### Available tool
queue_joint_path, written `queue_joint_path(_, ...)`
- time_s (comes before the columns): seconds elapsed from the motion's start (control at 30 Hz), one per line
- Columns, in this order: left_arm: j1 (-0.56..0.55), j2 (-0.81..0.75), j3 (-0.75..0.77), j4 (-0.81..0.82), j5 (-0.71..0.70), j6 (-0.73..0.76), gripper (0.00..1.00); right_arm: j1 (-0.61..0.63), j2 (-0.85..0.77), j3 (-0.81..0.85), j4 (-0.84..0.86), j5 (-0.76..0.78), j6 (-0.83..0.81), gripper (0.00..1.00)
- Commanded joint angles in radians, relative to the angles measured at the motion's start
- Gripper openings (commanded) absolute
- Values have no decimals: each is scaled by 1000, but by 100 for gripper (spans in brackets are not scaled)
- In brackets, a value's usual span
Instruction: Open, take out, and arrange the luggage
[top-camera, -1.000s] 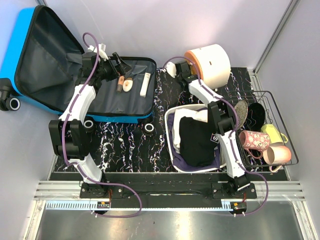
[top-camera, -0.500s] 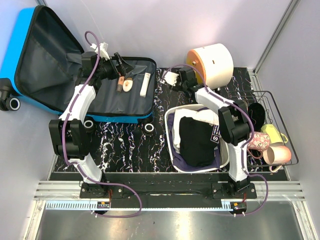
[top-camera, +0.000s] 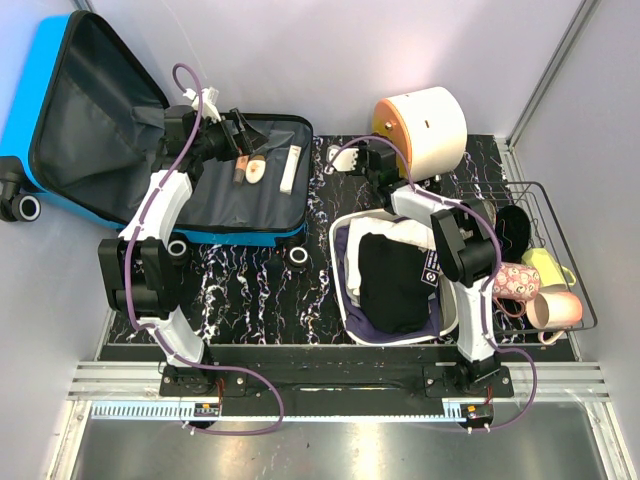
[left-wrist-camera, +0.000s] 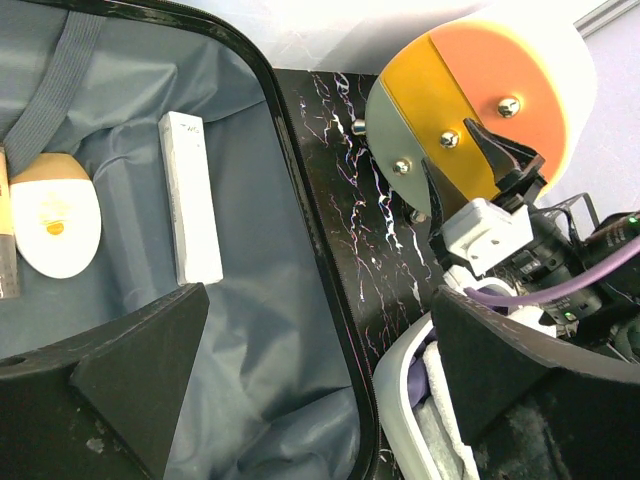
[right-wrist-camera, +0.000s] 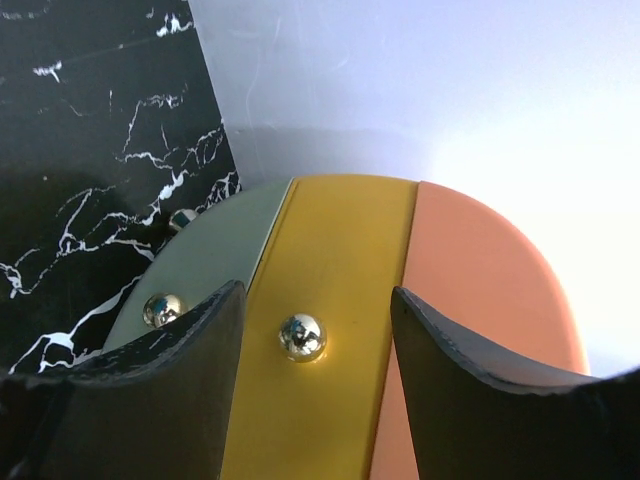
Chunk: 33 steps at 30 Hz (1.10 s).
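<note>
The luggage (top-camera: 95, 120) sits open at the far left, lid swung back toward the wall, base flat on the table. It's a hard shell, so stiff and probably slick, with soft lining inside. I'd grab the rim, not the curved shell. Left gripper (top-camera: 238, 130) hangs wide open over the base, empty. Right gripper (right-wrist-camera: 317, 300) is partly spread and empty, facing the drum (top-camera: 425, 120). Room's tight, with the basin (top-camera: 336, 270) close on the right. The wheels might let it roll, hard to tell.
</note>
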Motion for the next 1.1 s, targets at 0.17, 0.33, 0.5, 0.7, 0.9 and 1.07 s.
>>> queue_joint_path(0.17,6,-27,25,36,29,19,99,-39,101,-2,178,26,-135,65)
queue_joint_path(0.33,6,-12,40,24,39,18,99,-61,176,0,322,47,-204,56)
queue_joint_path(0.5,6,10,73,0,41,22,99,-73,201,20,375,54,-218,46)
queue_joint_path(0.7,29,19,80,-5,47,24,99,-88,196,-3,409,43,-225,25)
queue_joint_path(0.9,29,19,76,-11,44,24,99,-90,181,-58,519,-3,-219,13)
queue_joint_path(1.07,29,19,74,-14,38,24,99,-88,159,-143,649,-74,-207,8)
